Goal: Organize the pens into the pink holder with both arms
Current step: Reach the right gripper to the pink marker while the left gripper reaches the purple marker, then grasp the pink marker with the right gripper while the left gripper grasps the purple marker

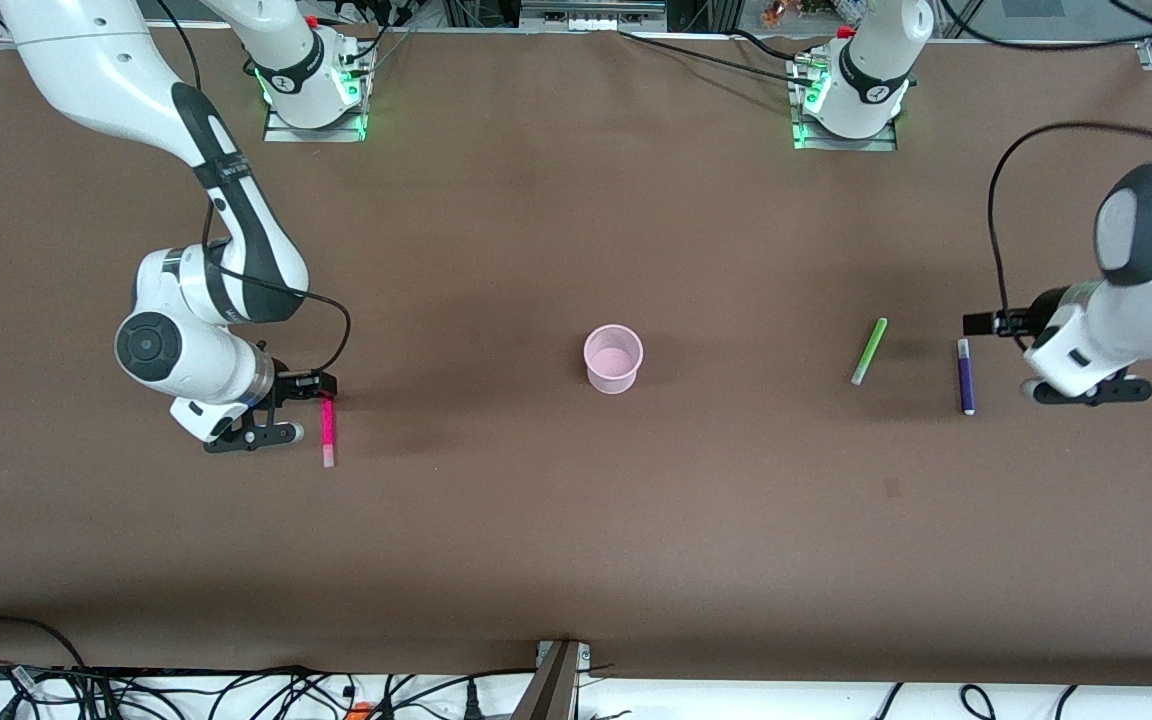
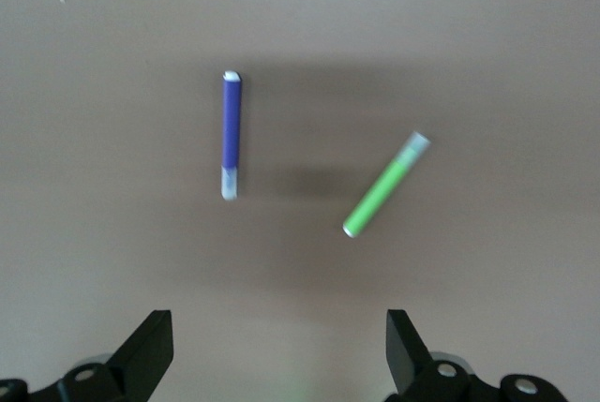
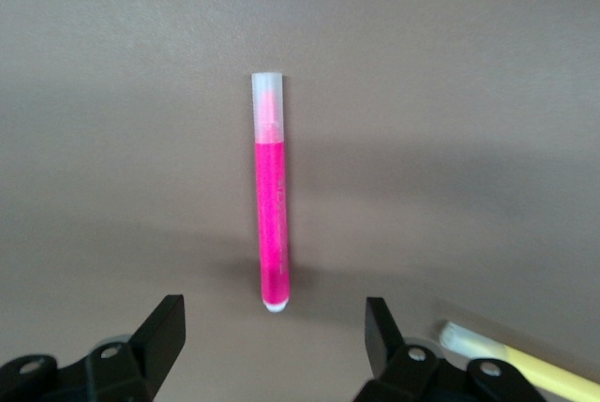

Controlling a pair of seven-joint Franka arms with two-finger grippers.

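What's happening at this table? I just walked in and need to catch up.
Two arms are sorting pens into the pink holder, which has no pen in it yet. The right gripper, open, is low over the magenta pen. The left gripper, open, hovers by the dark purple pen and light green pen. A yellow pen lies beside the right gripper.

Magenta pen flat on brown table, between open right hand fingers; yellow pen nearby.
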